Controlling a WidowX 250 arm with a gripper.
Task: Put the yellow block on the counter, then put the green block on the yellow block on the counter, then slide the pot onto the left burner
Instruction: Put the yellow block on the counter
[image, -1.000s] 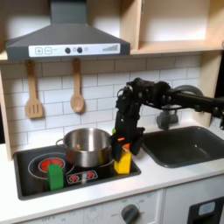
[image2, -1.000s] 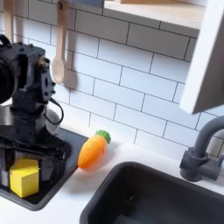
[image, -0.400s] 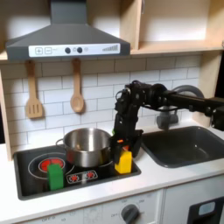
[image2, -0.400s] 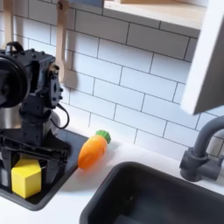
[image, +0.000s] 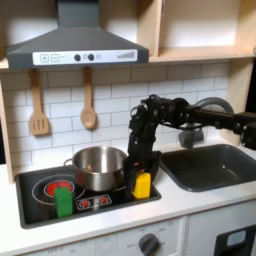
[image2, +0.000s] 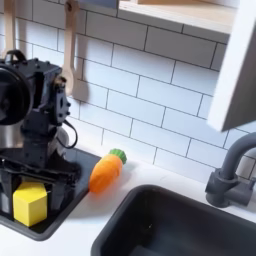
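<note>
Yellow block (image: 142, 185) stands on the black cooktop (image: 40, 210), near the middle of the first exterior view, just to the right of the pot (image: 99, 167); in the second exterior view we see it at the lower left of the frame. We see the gripper (image: 140, 170) directly above this block, with its fingers (image2: 13, 176) spread on both sides of it, so they seem released, though we cannot tell if they touch it. At the lower left of the first exterior view the green block (image: 64, 201) stands upright just in front of the left burner (image: 55, 188). Around the cooktop lies the counter (image: 190, 200). An orange carrot toy (image2: 105, 170) lies there, between cooktop and sink (image2: 190, 225).
</note>
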